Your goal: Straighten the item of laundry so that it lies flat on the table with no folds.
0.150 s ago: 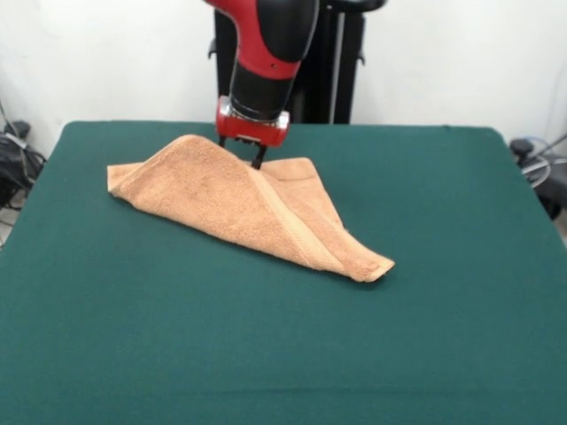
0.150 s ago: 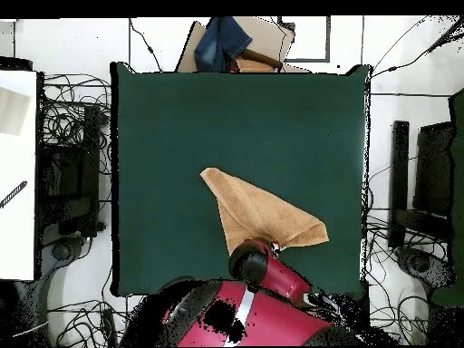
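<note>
The item of laundry (image 1: 239, 199), a peach-orange towel, lies folded on the far middle of the green table (image 1: 283, 354). It rises like a tent to a ridge at its far edge, and one corner points toward the near right. My gripper (image 1: 241, 152) comes down onto that raised far edge, its dark fingers (image 1: 259, 159) pinching the cloth at the peak. In the overhead view the item of laundry (image 2: 258, 213) is a folded wedge on the table (image 2: 181, 136). There the red arm (image 2: 272, 272) covers its lower edge and hides the gripper.
Cables and dark equipment (image 2: 72, 172) crowd the floor on both sides of the table. A cardboard box with blue cloth (image 2: 237, 43) sits beyond the table's top edge in the overhead view. A white surface (image 2: 16, 172) runs along the left.
</note>
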`<control>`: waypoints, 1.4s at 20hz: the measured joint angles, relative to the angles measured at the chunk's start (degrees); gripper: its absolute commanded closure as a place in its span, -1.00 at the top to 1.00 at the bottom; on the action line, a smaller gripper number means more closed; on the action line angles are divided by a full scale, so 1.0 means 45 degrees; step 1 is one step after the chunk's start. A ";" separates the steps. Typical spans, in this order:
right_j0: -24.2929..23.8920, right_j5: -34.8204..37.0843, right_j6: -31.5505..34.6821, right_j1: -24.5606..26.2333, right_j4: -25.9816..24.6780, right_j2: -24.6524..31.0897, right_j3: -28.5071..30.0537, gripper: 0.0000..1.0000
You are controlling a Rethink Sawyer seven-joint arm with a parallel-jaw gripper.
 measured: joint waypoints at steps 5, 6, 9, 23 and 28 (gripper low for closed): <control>-0.0112 0.0385 0.0000 -0.0003 -0.0227 0.0002 -0.0183 1.00; -0.0141 0.0446 0.0000 -0.0004 -0.0342 0.0002 -0.0231 1.00; -0.0153 0.0483 0.0000 -0.0002 -0.0468 -0.0001 -0.0277 1.00; 0.0309 0.0485 0.0000 0.0008 -0.0253 -0.0260 -0.0396 1.00; 0.0418 0.0483 0.0000 0.0012 -0.0136 -0.0398 -0.0640 1.00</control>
